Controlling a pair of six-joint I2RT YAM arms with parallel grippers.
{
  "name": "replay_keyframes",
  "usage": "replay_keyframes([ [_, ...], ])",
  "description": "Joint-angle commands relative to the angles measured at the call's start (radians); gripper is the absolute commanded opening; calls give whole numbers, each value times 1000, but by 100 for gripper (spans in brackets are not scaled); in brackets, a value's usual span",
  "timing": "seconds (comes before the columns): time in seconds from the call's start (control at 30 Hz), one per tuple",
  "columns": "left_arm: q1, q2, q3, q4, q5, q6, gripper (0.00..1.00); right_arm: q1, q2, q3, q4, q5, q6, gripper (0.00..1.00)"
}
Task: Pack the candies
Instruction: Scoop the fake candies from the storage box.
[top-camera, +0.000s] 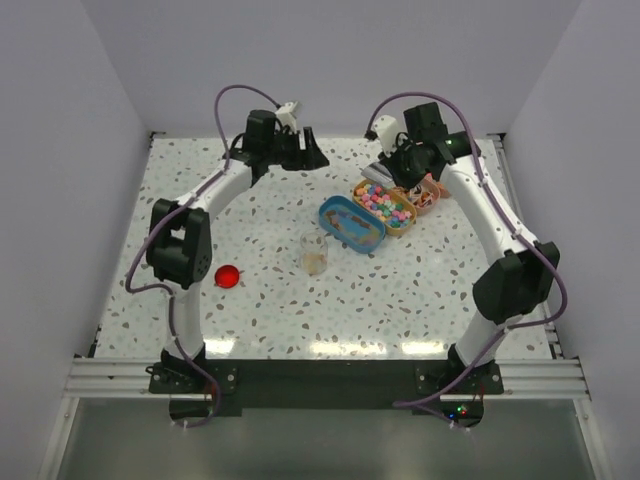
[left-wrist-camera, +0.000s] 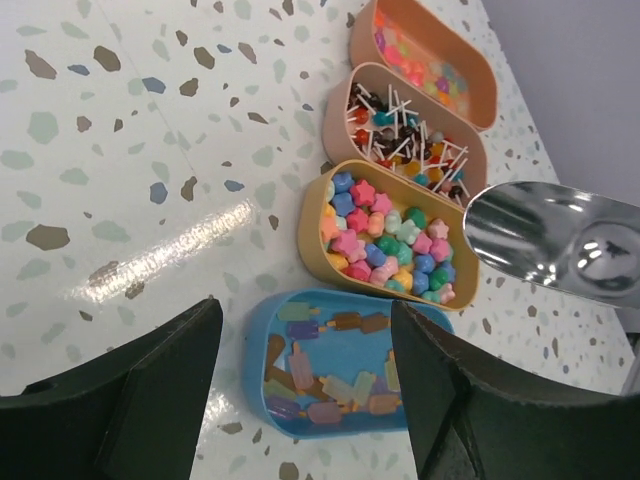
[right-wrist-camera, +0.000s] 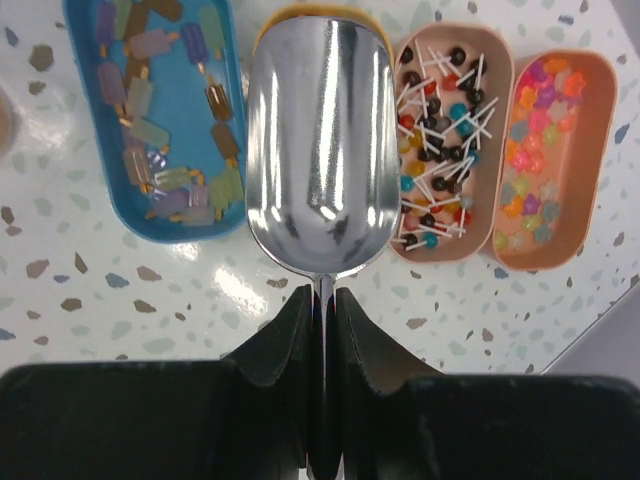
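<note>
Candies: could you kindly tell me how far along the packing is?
Done: red lid lies apart from the clear jar, which holds only a thin beige layer. In hand: right fingers grip the empty scoop over the star candies; left fingers are open. Left: scooping; all four tins hold plenty.

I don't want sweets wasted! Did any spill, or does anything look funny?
No candies lie loose on the speckled table; the four oval tins stand upright. Only the red round lid looks stray, lying alone left of the clear cup.

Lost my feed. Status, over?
Left gripper open, empty. Right gripper shut on scoop, scoop empty, over candies. Nothing in the way.
</note>
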Motion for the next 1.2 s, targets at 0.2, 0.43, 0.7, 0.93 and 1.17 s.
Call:
replay_keyframes([
  [0.2, -161, 201, 228, 33, -159, 140, 70, -41, 129, 120, -300, 133, -81, 0],
  [0.43, -203, 307, 250, 148, -201, 153, 68, -57, 151, 114, -336, 165, -107, 0],
  [0.7, -206, 376, 244, 238, -230, 144, 63, -59, 229, 162, -375, 225, -119, 0],
  [0.93, -212, 412, 228, 251, -198, 137, 52, -59, 303, 208, -415, 269, -117, 0],
  [1.17, -218, 408, 211, 257, -198, 144, 45, -56, 359, 240, -468, 320, -124, 0],
])
